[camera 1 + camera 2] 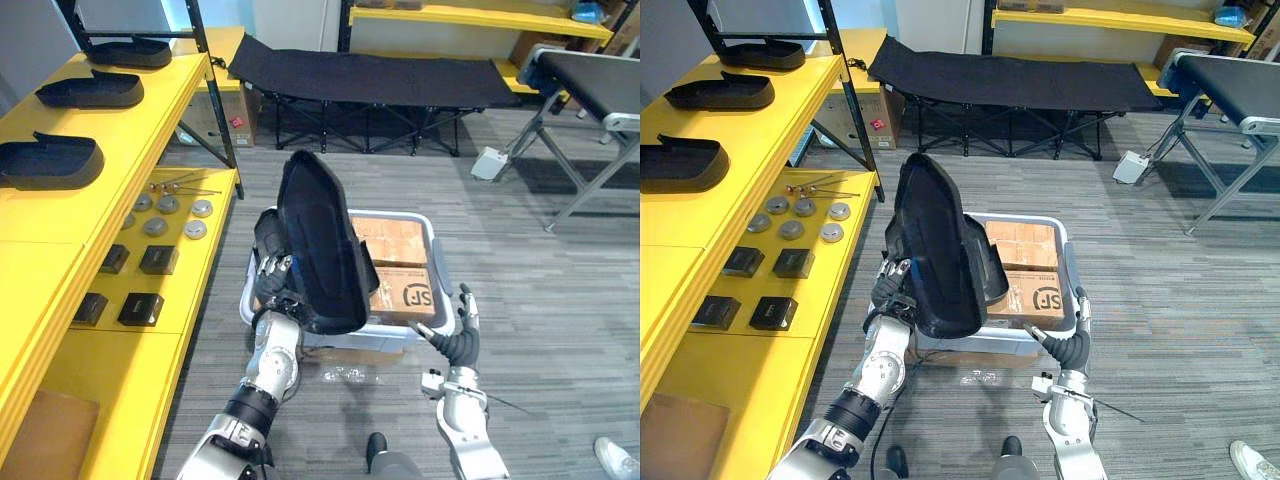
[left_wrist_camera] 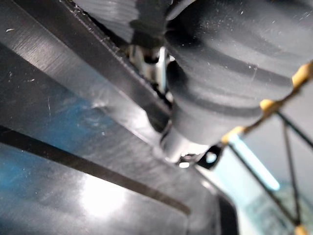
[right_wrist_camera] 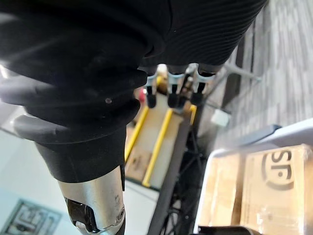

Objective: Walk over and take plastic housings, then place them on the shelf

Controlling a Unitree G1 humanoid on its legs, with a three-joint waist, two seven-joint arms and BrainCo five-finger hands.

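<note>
My left hand (image 1: 271, 272) holds a large black plastic housing (image 1: 318, 245) upright over the left side of a white bin (image 1: 434, 262), fingers curled on its left edge. Seen from the left wrist, the housing's glossy surface (image 2: 73, 161) lies right against the hand. Three more black housings (image 1: 48, 162) lie in a row on the yellow shelf's (image 1: 60, 235) top level at the left. My right hand (image 1: 458, 335) hovers open by the bin's front right corner, fingers (image 3: 171, 93) straight and holding nothing.
Brown cardboard boxes (image 1: 395, 260) fill the bin. Small black boxes (image 1: 140, 308) and metal discs (image 1: 168, 204) sit on the lower shelf level. A black cot (image 1: 370, 78) stands behind, a conveyor frame (image 1: 590, 90) at the right. A person's shoe (image 1: 612, 456) is at lower right.
</note>
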